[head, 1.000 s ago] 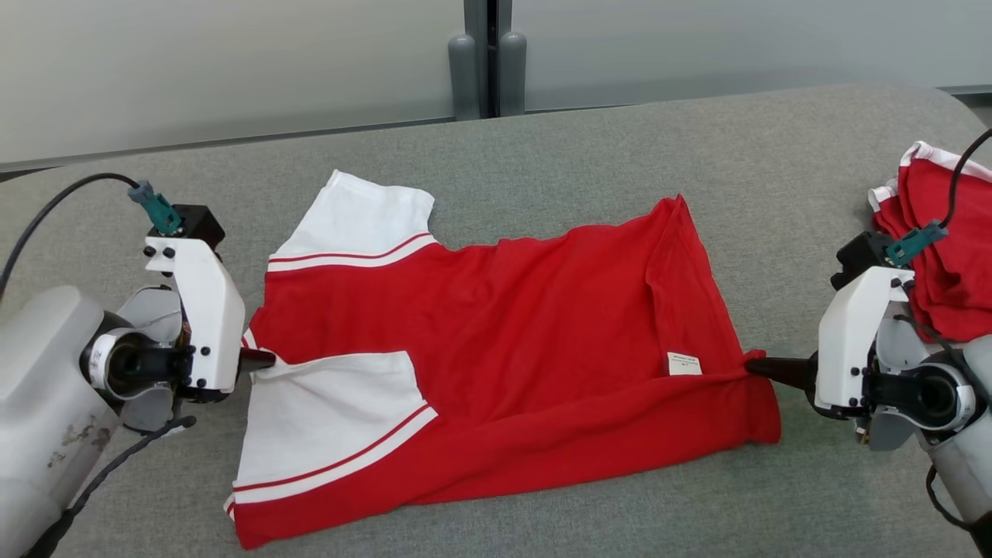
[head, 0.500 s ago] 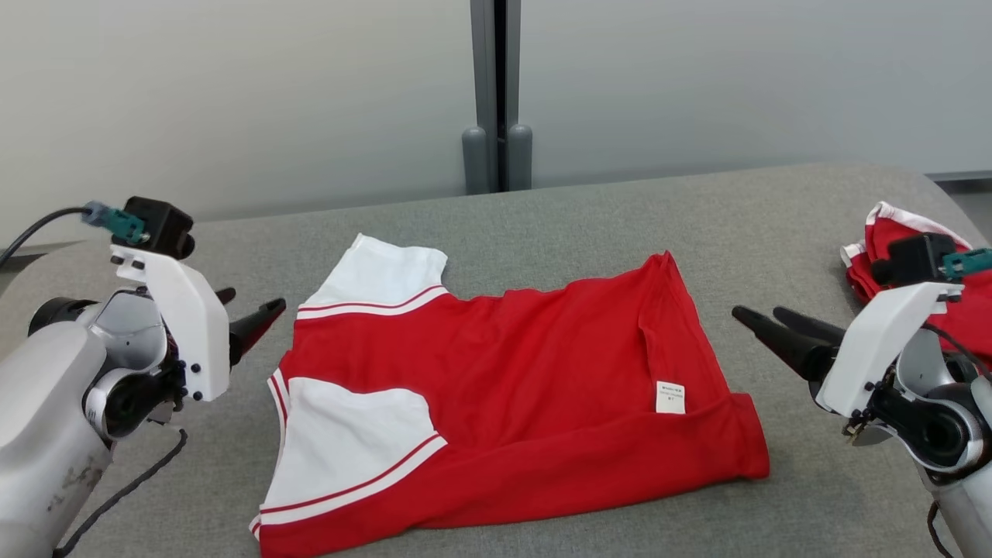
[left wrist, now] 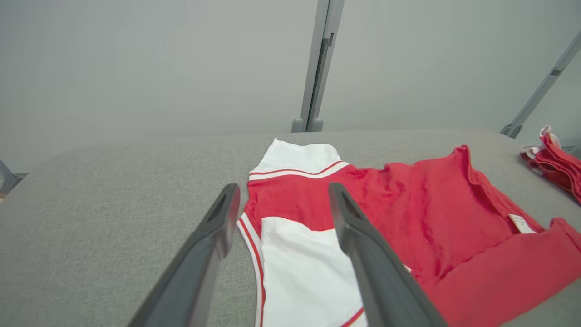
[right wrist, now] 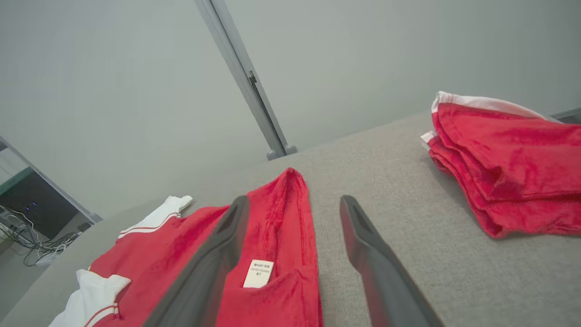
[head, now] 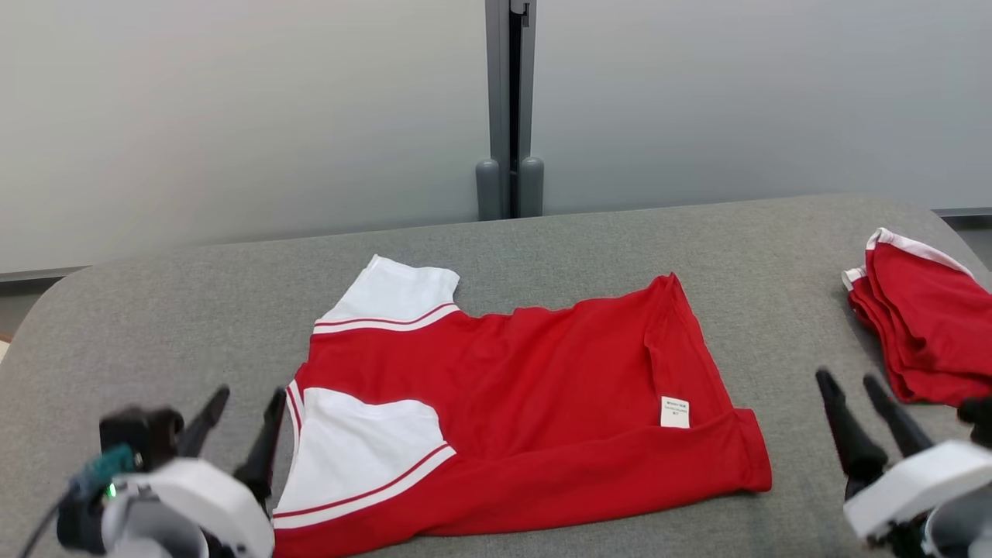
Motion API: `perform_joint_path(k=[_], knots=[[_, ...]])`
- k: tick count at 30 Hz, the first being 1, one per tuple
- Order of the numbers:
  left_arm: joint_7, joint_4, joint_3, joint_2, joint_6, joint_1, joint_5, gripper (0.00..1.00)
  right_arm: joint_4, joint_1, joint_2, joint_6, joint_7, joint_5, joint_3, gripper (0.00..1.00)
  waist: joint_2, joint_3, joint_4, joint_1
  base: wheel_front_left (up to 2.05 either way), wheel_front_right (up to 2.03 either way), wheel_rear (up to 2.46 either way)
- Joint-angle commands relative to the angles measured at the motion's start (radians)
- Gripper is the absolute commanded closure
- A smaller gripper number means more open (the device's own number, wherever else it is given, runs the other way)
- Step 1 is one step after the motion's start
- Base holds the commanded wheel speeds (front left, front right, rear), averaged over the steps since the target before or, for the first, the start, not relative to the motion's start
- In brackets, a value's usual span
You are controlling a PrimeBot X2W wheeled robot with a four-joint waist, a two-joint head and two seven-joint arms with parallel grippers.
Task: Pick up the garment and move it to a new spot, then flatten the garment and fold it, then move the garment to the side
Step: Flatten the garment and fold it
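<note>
My left gripper (head: 253, 391), jaws spread wide and empty, hovers just beside the collar edge of the half-folded red cloth T-shirt with white sleeves (head: 527, 387), which lies mid-table. My right gripper (head: 845, 377), equally wide and empty, is over bare grey fabric tabletop (head: 194, 310), between the shirt's hem and a stack of folded red garments (head: 922, 325).

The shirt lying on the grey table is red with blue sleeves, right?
Not quite. The shirt on the grey table is red, but its sleeves are white with thin red stripes, not blue. The head view shows this clearly.
</note>
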State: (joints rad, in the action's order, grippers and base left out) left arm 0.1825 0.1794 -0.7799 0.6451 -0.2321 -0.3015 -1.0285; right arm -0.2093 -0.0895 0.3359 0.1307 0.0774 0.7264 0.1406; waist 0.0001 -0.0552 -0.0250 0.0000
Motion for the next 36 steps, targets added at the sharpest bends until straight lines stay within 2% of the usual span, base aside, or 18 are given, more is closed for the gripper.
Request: perform_joint_path(k=[1,5,9,16,21,23,29,30,31,32,33,34,36], knots=[[0.017,-0.022,0.0,-0.001,-0.033,0.054,0.007,0.0,-0.022,0.035,-0.019,0.0,-0.008,-0.024,-0.012,0.0,-0.0001,0.001,-0.004,0.0,0.0,0.0,0.0],[0.016,-0.06,-0.022,0.006,-0.088,0.153,-0.002,0.0,-0.079,0.067,-0.056,0.0,0.018,-0.064,-0.015,0.0,-0.0001,0.006,-0.015,0.0,0.0,0.0,0.0],[-0.077,-0.057,-0.064,0.021,-0.107,0.181,-0.023,0.0,-0.159,0.035,-0.078,0.0,0.079,-0.071,-0.001,0.0,-0.0001,0.016,-0.017,0.0,0.0,0.0,0.0],[-0.213,-0.01,-0.102,0.009,-0.09,0.14,-0.061,0.0,-0.273,-0.035,-0.099,0.0,0.155,-0.07,0.019,0.0,-0.0001,0.032,-0.003,0.0,0.0,0.0,0.0],[-0.298,0.077,-0.122,-0.03,-0.053,0.088,-0.091,0.0,-0.35,-0.09,-0.12,0.0,0.22,-0.081,0.02,0.0,-0.0001,0.054,0.009,0.0,0.0,0.0,0.0],[-0.307,0.093,-0.123,-0.035,-0.052,0.081,-0.093,0.0,-0.359,-0.096,-0.124,0.0,0.23,-0.081,0.023,0.0,-0.0001,0.056,0.011,0.0,0.0,0.0,0.0],[-0.341,0.164,-0.136,-0.076,-0.006,0.039,-0.103,0.0,-0.376,-0.121,-0.135,0.0,0.258,-0.07,0.055,0.0,-0.0001,0.08,0.014,0.0,0.0,0.0,0.0],[-0.346,0.178,-0.138,-0.081,0.0,0.034,-0.107,0.02,-0.376,-0.124,-0.136,0.0,0.259,-0.068,0.061,0.05,-0.0001,0.082,0.014,0.0,0.0,0.0,0.0],[-0.347,0.19,-0.14,-0.086,0.007,0.028,-0.108,0.28,-0.376,-0.129,-0.136,0.0,0.257,-0.067,0.067,0.32,-0.0001,0.083,0.014,0.0,0.0,0.0,0.0],[-0.347,0.2,-0.141,-0.091,0.014,0.024,-0.109,0.6,-0.375,-0.133,-0.136,0.0,0.257,-0.062,0.074,0.32,-0.0001,0.083,0.014,0.0,0.0,0.0,0.0],[-0.345,0.209,-0.141,-0.095,0.019,0.022,-0.109,1.0,-0.376,-0.135,-0.135,0.0,0.257,-0.056,0.08,0.87,-0.0001,0.082,0.014,0.0,0.0,0.0,0.0],[-0.343,0.217,-0.141,-0.095,0.026,0.021,-0.111,1.0,-0.377,-0.134,-0.134,0.0,0.256,-0.054,0.084,1.0,-0.0001,0.08,0.014,0.0,0.0,0.0,0.0],[-0.343,0.235,-0.141,-0.091,0.045,0.028,-0.116,1.0,-0.374,-0.131,-0.127,0.0,0.247,-0.038,0.097,1.0,-0.0001,0.064,0.014,0.0,0.0,0.0,0.0]])
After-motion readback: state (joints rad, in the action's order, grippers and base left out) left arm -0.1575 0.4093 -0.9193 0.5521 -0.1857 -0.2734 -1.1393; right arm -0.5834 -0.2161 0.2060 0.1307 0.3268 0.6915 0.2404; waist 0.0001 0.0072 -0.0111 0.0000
